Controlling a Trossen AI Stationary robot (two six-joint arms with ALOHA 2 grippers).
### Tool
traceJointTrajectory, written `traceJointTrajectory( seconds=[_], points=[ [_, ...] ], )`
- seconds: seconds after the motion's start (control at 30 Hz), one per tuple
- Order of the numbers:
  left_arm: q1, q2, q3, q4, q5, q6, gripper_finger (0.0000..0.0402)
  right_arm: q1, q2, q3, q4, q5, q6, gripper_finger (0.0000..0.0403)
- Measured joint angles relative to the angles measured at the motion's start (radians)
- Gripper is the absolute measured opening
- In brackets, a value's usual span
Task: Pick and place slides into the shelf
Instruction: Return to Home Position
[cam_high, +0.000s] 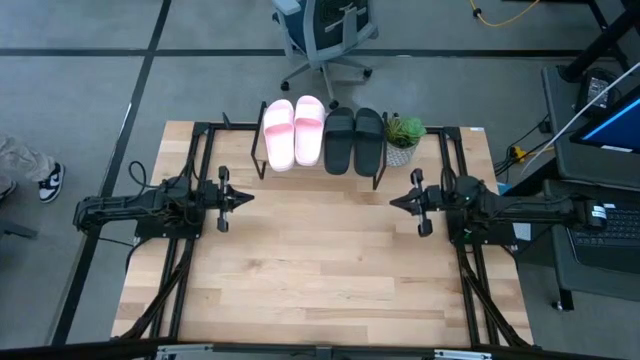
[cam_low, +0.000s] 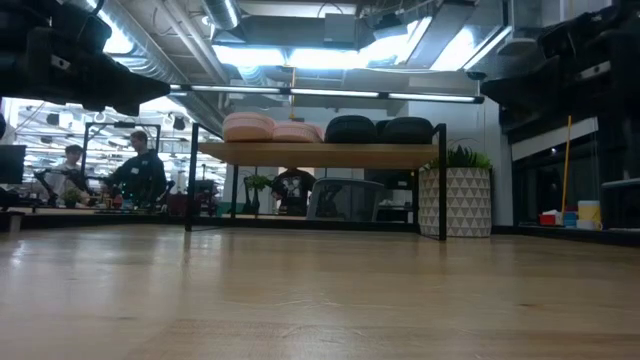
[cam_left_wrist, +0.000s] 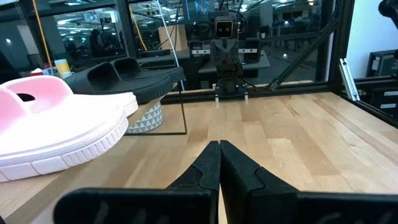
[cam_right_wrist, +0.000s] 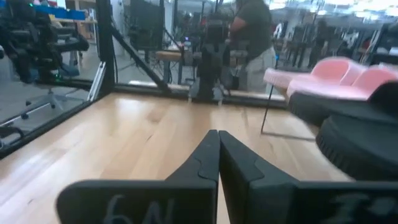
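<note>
Two light pink slides (cam_high: 293, 131) and two matte black slides (cam_high: 354, 138) sit side by side, soles down, on the shelf (cam_low: 320, 154), a low wooden plank on thin black legs at the table's far edge. The low view shows the pink slides (cam_low: 270, 127) left of the black slides (cam_low: 378, 129) on the plank. My left gripper (cam_high: 250, 197) hovers shut over the table's left half, pointing right; its fingertips (cam_left_wrist: 219, 144) are together. My right gripper (cam_high: 393, 202) hovers shut over the right half, pointing left, with its fingertips (cam_right_wrist: 217, 133) closed. Neither touches anything.
A small potted plant (cam_high: 403, 138) in a patterned white pot (cam_low: 454, 202) stands right of the shelf. Bare wooden tabletop (cam_high: 320, 270) lies between and in front of the arms. An office chair (cam_high: 325, 35) and people stand beyond the table's far edge.
</note>
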Motion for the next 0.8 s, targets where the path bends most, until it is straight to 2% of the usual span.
traceJointTrajectory(
  seconds=[0.27,0.47,0.63,0.8],
  points=[
    [0.000,0.000,0.000,0.000,0.000,0.000,0.0000,0.000,0.002,0.000,0.004,0.038,0.067,0.0010],
    [0.000,0.000,0.000,0.000,0.000,0.000,0.0000,0.000,0.002,0.000,-0.004,0.043,0.266,0.0010],
    [0.000,0.000,0.000,0.000,0.000,0.000,0.0000,0.000,0.002,0.000,0.010,0.044,0.260,0.0010],
    [0.000,0.000,0.000,0.000,0.000,0.001,0.0000,0.013,0.001,0.000,0.019,0.070,0.120,0.0010]
  ],
)
